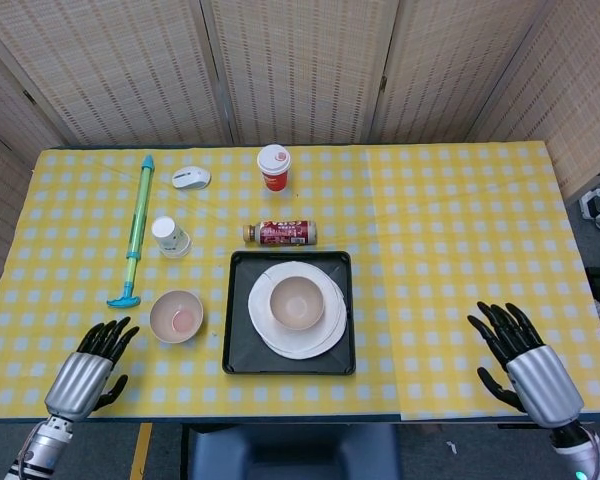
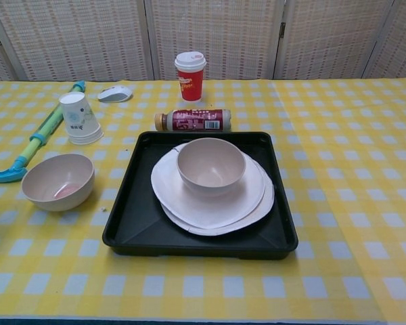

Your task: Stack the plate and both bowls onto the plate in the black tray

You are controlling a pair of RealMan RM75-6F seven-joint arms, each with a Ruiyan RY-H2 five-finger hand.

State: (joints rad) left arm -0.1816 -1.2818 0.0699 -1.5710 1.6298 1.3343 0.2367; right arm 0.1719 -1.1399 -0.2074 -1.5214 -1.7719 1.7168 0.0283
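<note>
So one bowl (image 2: pixel 210 164) is sitting on the two stacked plates (image 2: pixel 210 198) in the black tray (image 2: pixel 132 220), and the last bowl (image 2: pixel 57 181) is out on the table just left of the tray, upright, with a pinkish smear inside.

That loose bowl looks like matte wheat-straw or melamine stuff: my guess is it's light, rigid and won't shatter easily, but the rounded smooth sides are gonna be slippery for those metal fingers. I'd take it by the rim, thumb outside and fingers inside, or cup it from the side. It should nest into the other bowl fine since they look the same size.

The left hand (image 1: pixel 82 372) hovers near the front edge, close to that bowl, fingers spread and holding nothing. The right hand (image 1: pixel 528 368) is well off to the right, also spread and empty.

The table has a yellow checked cloth (image 2: pixel 338 149), probably a bit slidey. There are woven screen panels (image 1: pixel 300 70) behind, plus a paper coffee cup (image 2: pixel 190 75), a bottle (image 2: pixel 193 120) lying on its side, an upside-down plastic cup (image 2: pixel 78 118), a computer mouse (image 2: pixel 115 93) and a green pump toy (image 2: pixel 37 141).
</note>
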